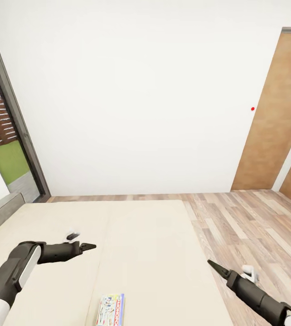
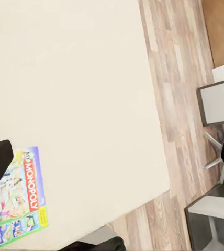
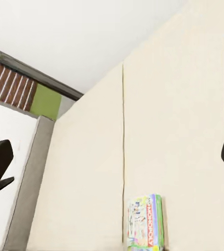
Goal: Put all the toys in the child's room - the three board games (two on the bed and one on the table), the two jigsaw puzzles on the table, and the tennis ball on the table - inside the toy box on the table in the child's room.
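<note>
**A:** One game box on show: the MONOPOLY box [image 1: 110, 310] lies flat on the cream bed [image 1: 141, 235], close to the robot's own edge of the mattress and between the two arms.

**B:** And the grippers?

**A:** Left gripper [image 1: 90, 247] hangs over the mattress, pointing inward, above and to the left of the box. From the head view its tips look close together, yet its wrist camera has a dark finger at each side of the frame with the box [image 2: 19, 196] between them, so I'd call it spread, with nothing in it. Right gripper [image 1: 214, 266] is out past the bed's edge over the plank floor [image 1: 254, 217], tips reading as a single point from above. Its own camera shows the fingers wide apart, the box [image 3: 146, 220] lying beyond them on the mattress. Empty too.

**B:** So how far along are we?

**A:** Early, by my reckoning. This box isn't lifted, and the bed should carry a second game I can't spot here. Table, toy box, puzzles, ball are out of frame, so their state I can't judge. Next job looks like a reach down for that box.
</note>
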### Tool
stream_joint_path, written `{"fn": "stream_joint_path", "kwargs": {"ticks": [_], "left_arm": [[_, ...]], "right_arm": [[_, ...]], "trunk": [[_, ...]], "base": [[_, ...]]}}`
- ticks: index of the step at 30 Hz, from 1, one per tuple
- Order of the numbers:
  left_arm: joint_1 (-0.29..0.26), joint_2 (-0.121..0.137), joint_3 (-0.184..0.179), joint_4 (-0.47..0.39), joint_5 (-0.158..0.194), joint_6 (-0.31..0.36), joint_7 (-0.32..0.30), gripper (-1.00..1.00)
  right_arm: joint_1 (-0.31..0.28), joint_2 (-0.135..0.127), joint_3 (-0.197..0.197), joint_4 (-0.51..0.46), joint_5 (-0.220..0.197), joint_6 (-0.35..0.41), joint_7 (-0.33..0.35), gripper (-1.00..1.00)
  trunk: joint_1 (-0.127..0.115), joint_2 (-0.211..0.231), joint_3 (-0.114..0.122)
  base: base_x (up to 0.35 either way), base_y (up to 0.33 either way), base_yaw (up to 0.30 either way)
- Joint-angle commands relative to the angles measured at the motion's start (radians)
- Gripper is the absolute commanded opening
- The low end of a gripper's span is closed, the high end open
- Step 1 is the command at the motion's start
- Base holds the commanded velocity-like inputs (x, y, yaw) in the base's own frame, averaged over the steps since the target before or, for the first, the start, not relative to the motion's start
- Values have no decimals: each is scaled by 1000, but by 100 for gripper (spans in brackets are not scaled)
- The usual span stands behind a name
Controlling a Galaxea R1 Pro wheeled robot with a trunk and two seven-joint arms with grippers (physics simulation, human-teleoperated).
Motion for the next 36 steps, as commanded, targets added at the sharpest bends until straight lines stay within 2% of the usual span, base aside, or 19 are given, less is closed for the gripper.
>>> {"fn": "stream_joint_path", "kwargs": {"ticks": [1,5,8,9,14,19,24,29,36], "left_arm": [[-1,-13,1,0,-3,3,31,100],[-1,-59,0,5,-5,-5,172,100],[-1,-81,0,14,-4,-27,279,100],[-2,-91,0,26,-3,-46,344,100],[-3,-104,0,90,-2,-86,461,100],[-9,-133,-1,181,-4,-143,507,100],[-44,-156,-4,241,-5,-188,523,100],[-66,-163,-5,269,-7,-204,527,100],[-76,-155,-6,280,-10,-211,526,100]], "right_arm": [[-1,0,15,-9,-1,9,-53,100],[-3,1,57,-27,4,19,-229,100],[-7,1,80,-38,5,26,-320,100],[-10,1,100,-43,6,29,-359,100],[-25,0,161,-51,7,36,-406,100],[-55,1,238,-54,14,68,-427,100],[-83,0,304,-55,19,106,-458,100],[-92,-5,328,-56,18,124,-472,100],[-96,-5,337,-56,15,130,-476,100]], "trunk": [[1,-2,-2],[1,-2,-2],[1,-2,-2],[1,-2,-2],[1,-2,-2],[1,-2,-2],[1,-2,-2],[1,-2,-2],[1,-2,-2]], "base": [[0,0,0],[0,0,0],[0,0,0],[0,0,0],[0,0,0],[0,0,0],[0,0,0],[0,0,0],[0,0,0]]}}
